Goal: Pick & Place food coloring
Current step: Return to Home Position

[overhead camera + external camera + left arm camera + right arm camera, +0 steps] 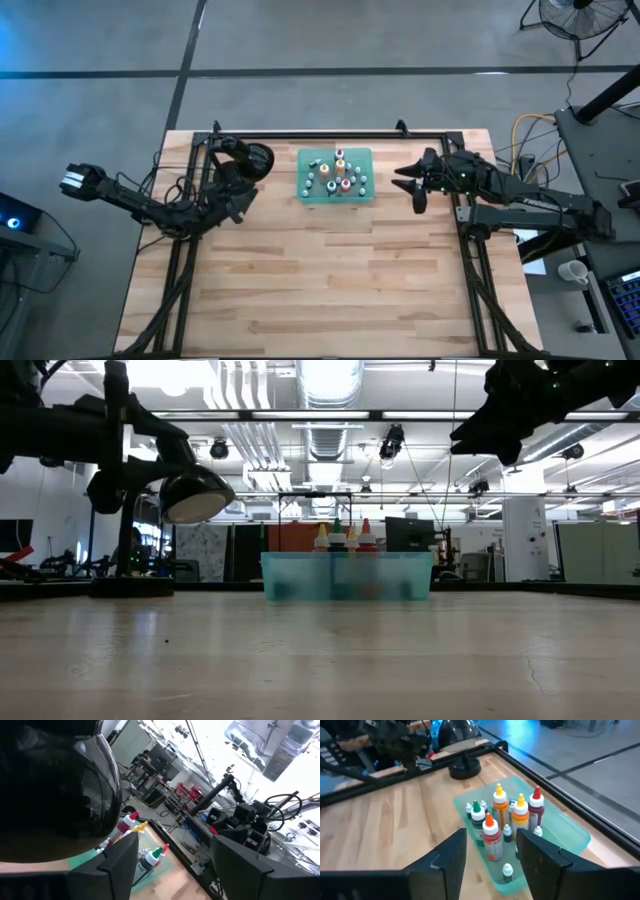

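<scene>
The food coloring bottles (492,837) stand upright on their bases in a flat translucent green tray (570,837) near the table's far edge. Their caps are green, yellow, orange and red, and several tiny white-capped ones stand among them. They also show as a cluster of bottles (338,175) in the high view. My right gripper (412,183) hangs open just right of the tray (305,192), above table height, and its fingers frame the bottles in the right wrist view. My left gripper (175,855) is open, left of the tray, and touches nothing.
A black dome-shaped lamp (252,158) on a round base stands left of the tray, right beside my left arm, and fills much of the left wrist view. A black frame rail (330,134) runs along the far edge. Bare wood (330,270) lies toward the near edge.
</scene>
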